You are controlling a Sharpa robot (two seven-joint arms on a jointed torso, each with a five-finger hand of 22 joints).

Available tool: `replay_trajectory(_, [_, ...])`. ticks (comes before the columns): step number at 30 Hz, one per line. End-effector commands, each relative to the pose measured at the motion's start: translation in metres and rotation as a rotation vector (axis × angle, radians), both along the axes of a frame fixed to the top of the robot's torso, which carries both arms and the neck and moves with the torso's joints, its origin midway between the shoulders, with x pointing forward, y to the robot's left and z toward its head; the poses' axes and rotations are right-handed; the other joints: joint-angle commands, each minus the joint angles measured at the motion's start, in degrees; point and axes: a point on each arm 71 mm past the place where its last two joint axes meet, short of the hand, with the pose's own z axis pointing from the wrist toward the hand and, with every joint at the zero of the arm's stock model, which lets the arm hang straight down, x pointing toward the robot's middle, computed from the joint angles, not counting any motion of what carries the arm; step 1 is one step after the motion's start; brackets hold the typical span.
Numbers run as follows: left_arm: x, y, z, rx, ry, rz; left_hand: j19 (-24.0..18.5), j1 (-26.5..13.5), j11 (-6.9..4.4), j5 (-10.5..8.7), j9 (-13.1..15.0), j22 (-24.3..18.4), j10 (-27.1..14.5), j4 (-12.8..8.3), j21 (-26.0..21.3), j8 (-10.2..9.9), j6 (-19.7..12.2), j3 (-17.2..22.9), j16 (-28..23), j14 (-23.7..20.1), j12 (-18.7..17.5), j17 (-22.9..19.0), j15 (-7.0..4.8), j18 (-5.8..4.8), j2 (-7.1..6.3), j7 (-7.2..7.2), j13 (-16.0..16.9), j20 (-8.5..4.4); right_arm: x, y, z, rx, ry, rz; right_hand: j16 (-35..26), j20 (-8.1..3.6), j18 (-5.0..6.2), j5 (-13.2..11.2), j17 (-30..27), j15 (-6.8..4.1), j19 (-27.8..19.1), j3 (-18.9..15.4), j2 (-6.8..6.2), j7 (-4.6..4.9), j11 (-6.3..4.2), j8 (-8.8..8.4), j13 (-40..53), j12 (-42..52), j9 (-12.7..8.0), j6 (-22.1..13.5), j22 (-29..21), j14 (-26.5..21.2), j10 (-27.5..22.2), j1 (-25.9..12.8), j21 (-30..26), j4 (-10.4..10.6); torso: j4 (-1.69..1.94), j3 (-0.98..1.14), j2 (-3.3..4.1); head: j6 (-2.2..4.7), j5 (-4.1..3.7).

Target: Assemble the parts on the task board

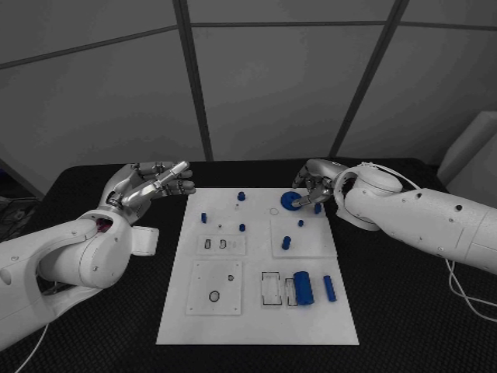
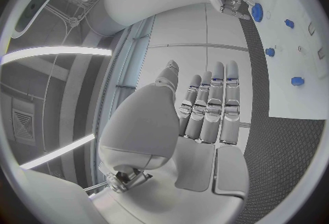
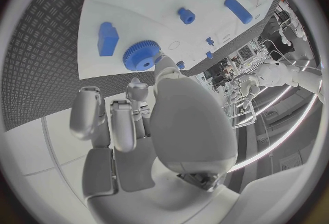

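- Head view: one white task board (image 1: 260, 311) held about nine blue parts. One blue gear (image 1: 290, 200) sat at the board's 12 o'clock edge, touching the right hand (image 1: 319, 185).
- Left wrist view: the left hand (image 2: 205, 108) was spread, holding nothing.
- Right wrist view: the right hand's fingertips (image 3: 162, 61) touched the gear; I cannot tell whether they gripped it.

Probably a lab: grey panelled walls (image 1: 271, 78), ceiling strip lights (image 2: 58, 56).

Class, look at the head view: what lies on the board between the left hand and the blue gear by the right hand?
Two small blue pegs, one nearer the gear, one nearer the left hand; also a thin ring near the gear and small grey bits.
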Motion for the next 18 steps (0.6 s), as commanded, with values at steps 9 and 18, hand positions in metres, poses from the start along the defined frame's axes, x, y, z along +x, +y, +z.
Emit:
replay_trajectory(9, [0.0005, -0.0016, 0.0011, -0.004, -0.004, -0.013, 0.2, -0.1, 0.08, -0.23, -0.1, -0.1, -0.4, -0.4, 0.2, -0.2, -0.3, 0.0, -0.3, -0.2, -0.2, 0.1, 0.21, -0.58, 0.72, 0.09, -0.1, 0.14, 0.0022, 0.0047, -0.0038, -0.023, 0.048, 0.009, 0.6, 0.01, -0.54, 0.7, 6.5, 0.37, 0.6, 0.3, 0.62, -0.19, 0.00, 1.03, 3.0, 2.8, 0.1, -0.1, 0.7, 4.4, 1.4, 1.0, 0.6, 0.5, -0.02, 0.03, -0.02, -0.19, 0.05])
replay_trajectory(18, [0.0006, -0.0015, 0.0010, -0.004, -0.003, -0.012, 0.2, -0.1, 0.08, -0.23, -0.1, -0.1, -0.4, -0.4, 0.2, -0.2, -0.3, 0.0, -0.3, -0.2, -0.2, 0.1, 0.21, -0.58, 0.72, 0.09, -0.1, 0.14, 0.0026, 0.0063, -0.0065, -0.035, 0.077, 0.017, 1.1, 0.00, -0.69, 1.0, 7.4, 0.34, 1.0, 0.4, 1.10, -0.28, -0.07, 1.75, 6.3, 5.9, 0.3, 0.5, 1.5, 4.6, 2.7, 1.2, 1.0, 0.4, -0.04, 0.04, -0.02, -0.32, 0.10])
